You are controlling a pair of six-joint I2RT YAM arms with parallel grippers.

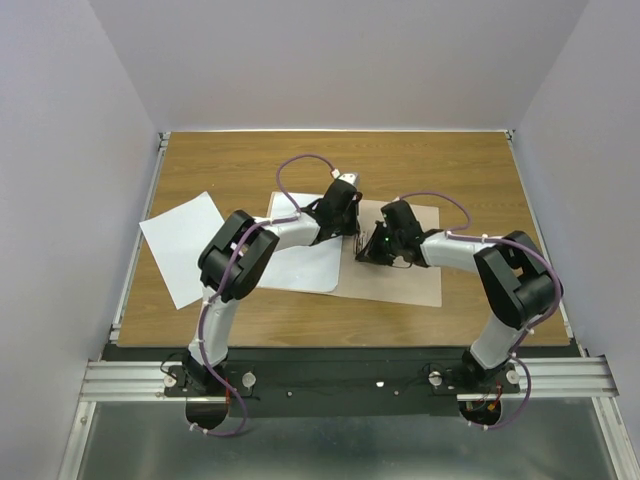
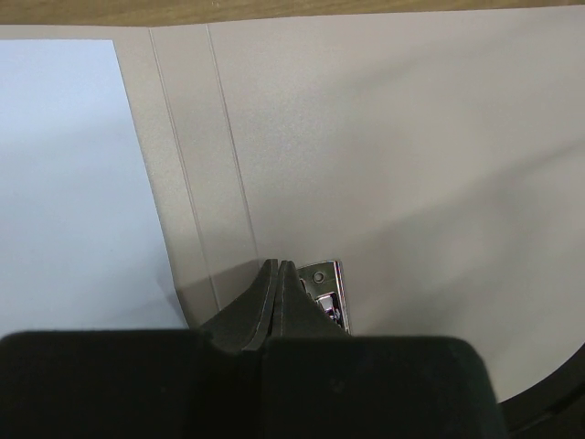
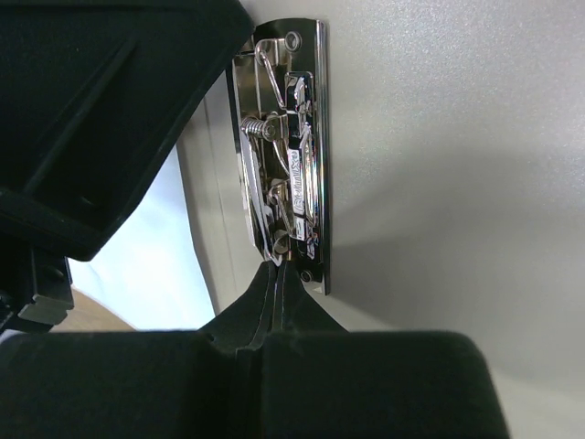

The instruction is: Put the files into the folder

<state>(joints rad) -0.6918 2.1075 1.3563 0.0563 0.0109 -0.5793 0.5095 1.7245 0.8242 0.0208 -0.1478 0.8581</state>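
**Top view.** We find the folder (image 1: 410, 285) lying open on the worktop (image 1: 450, 170). The first sheet (image 1: 305, 268) rests on its left leaf. The second sheet (image 1: 183, 245) lies well apart to the left, off the folder. The left claw (image 1: 350, 228) and the right claw (image 1: 368, 248) both point at the fold.

**Left wrist view.** The left claw (image 2: 277, 273) has its fingers pressed together with nothing between them, and its tip is just beside one end of the metal clip (image 2: 330, 294). The first sheet (image 2: 64, 183) stops short of the fold creases in the folder (image 2: 411, 165).

**Right wrist view.** The right claw (image 3: 277, 274) is likewise closed and empty, with its tip at the near end of the clip (image 3: 291, 155). We cannot tell whether it touches. We judge that the closed tips serve as pushers to work the spring lever, so that paper can slide under it. Neither sheet is clamped yet.
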